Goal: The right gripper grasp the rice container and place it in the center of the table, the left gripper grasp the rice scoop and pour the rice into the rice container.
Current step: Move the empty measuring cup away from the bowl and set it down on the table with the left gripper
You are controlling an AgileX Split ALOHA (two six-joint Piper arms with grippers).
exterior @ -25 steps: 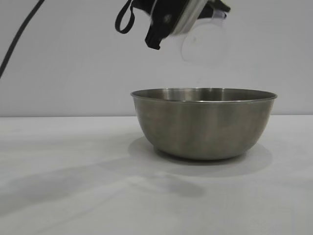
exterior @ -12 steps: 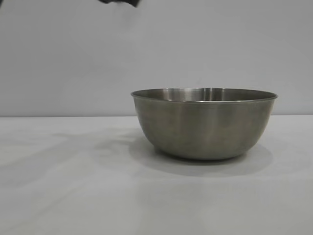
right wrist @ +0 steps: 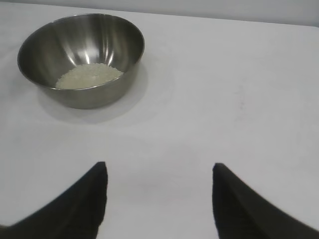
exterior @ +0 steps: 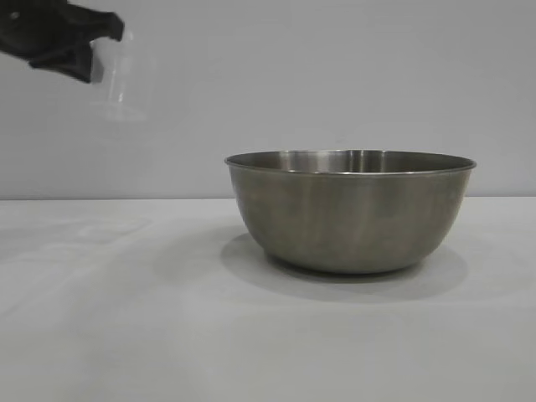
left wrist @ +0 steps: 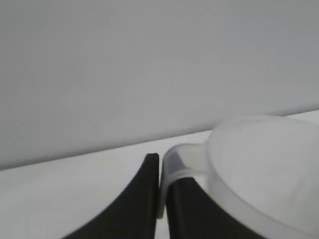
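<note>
rice container [exterior: 350,213]: big steel bowl, sitting upright on the white counter [exterior: 126,335], a bit right of middle in the exterior view, nothing touching it
rice [right wrist: 88,76]: lying in a flat cream heap on the bowl's bottom, only showing in the right wrist view
rice scoop [exterior: 119,84]: clear cup hanging in the air up at the exterior view's top left, well apart from the bowl, looking empty
left gripper [exterior: 88,52]: jaws pinching tight on the scoop's little handle, holding it high above the counter
right gripper [right wrist: 158,199]: jaws standing wide apart, gripping nothing, hanging over bare counter well back from the bowl
</note>
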